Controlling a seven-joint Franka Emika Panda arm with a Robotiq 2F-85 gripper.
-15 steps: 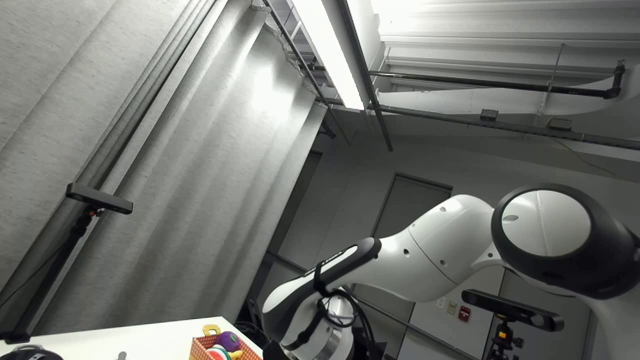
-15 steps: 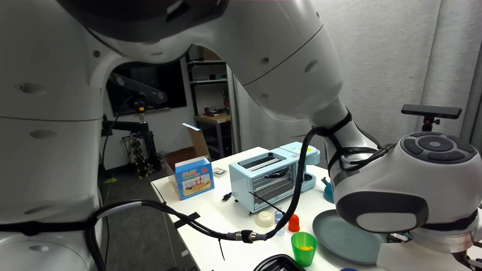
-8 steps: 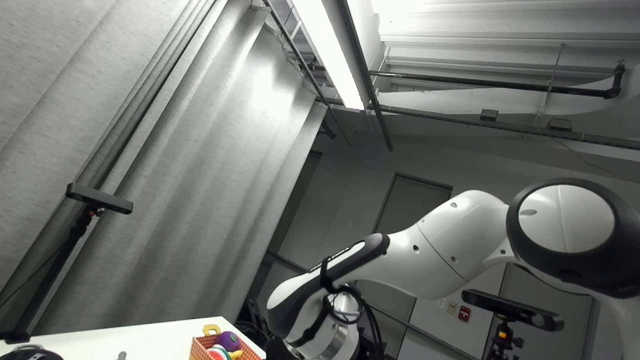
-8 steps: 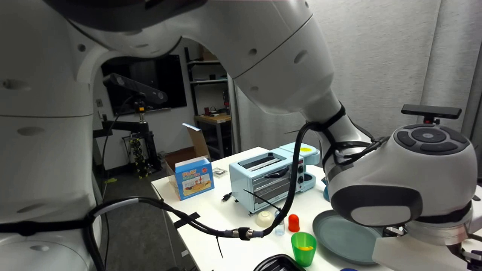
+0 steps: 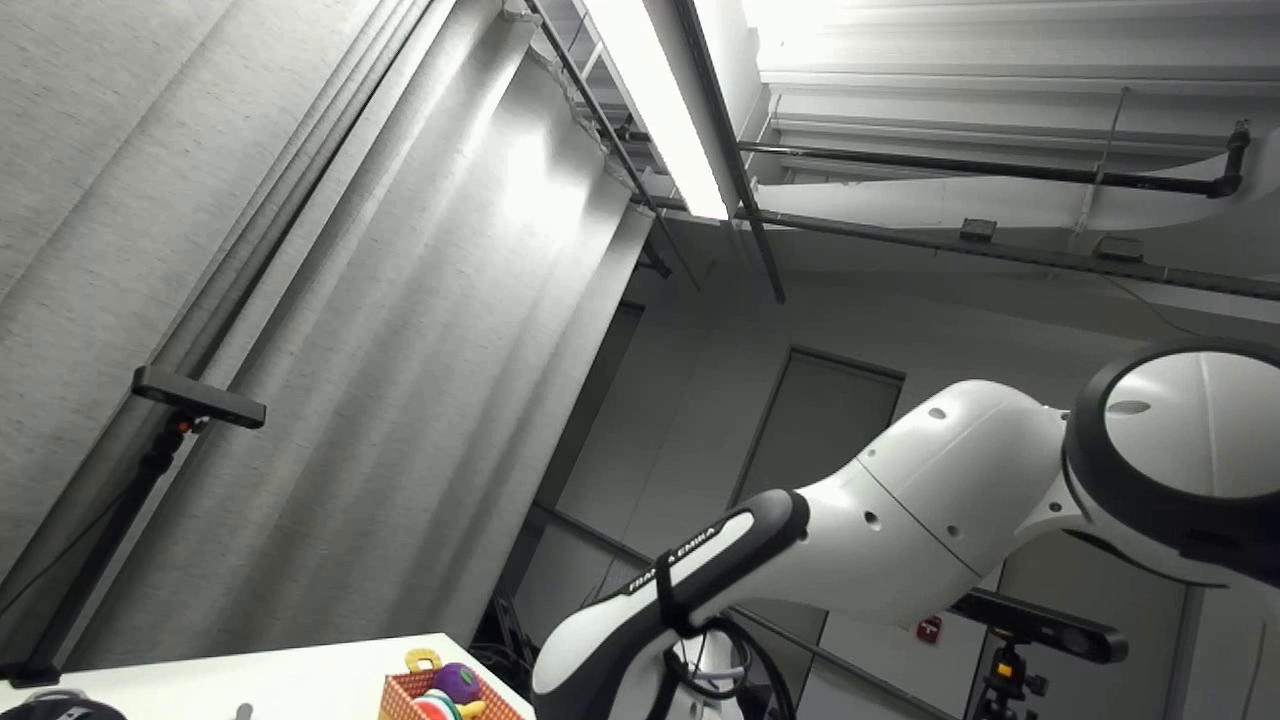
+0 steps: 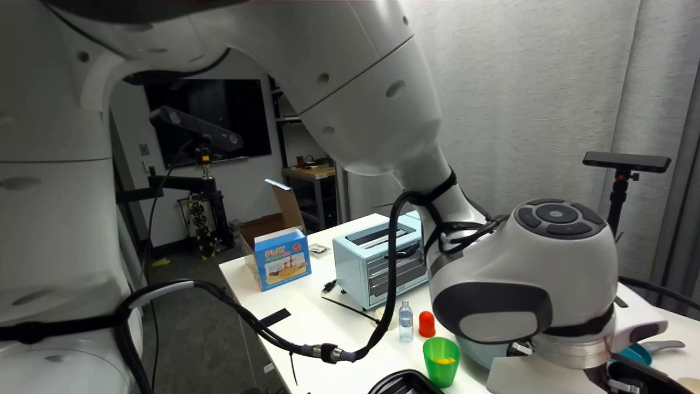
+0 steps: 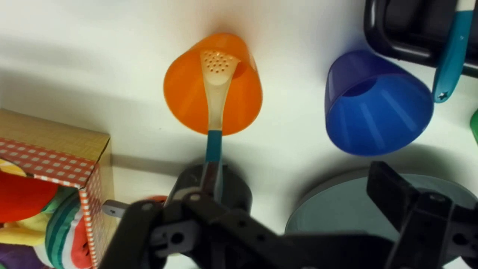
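My gripper [image 7: 295, 168] is open and empty in the wrist view, its fingers wide apart. The left finger overlaps the teal handle of a cream perforated spoon [image 7: 217, 78]; I cannot tell whether they touch. The spoon's head is inside an orange cup [image 7: 179, 93], and its handle passes over the rim. A dark cylindrical object [image 7: 237, 190] is partly hidden behind the left finger. The right finger is over a grey-green plate [image 7: 336, 209], with a blue cup [image 7: 373, 112] just beyond it. In an exterior view, white and dark gripper parts show at the lower right, but not the fingers.
A red checkered basket [image 7: 98, 213] of toy food is at left in the wrist view. A black tray [image 7: 407, 48] bears another teal-handled utensil [image 7: 453, 56]. In an exterior view are a green cup [image 6: 435, 372], bottle [image 6: 406, 323], red cup [image 6: 426, 324], toaster oven [image 6: 353, 268] and box [image 6: 284, 260].
The arm has shifted left in one exterior view and right in the other. The bottle now shows fully, a teal pan has come into view, and the arm hides more of the plate and oven.
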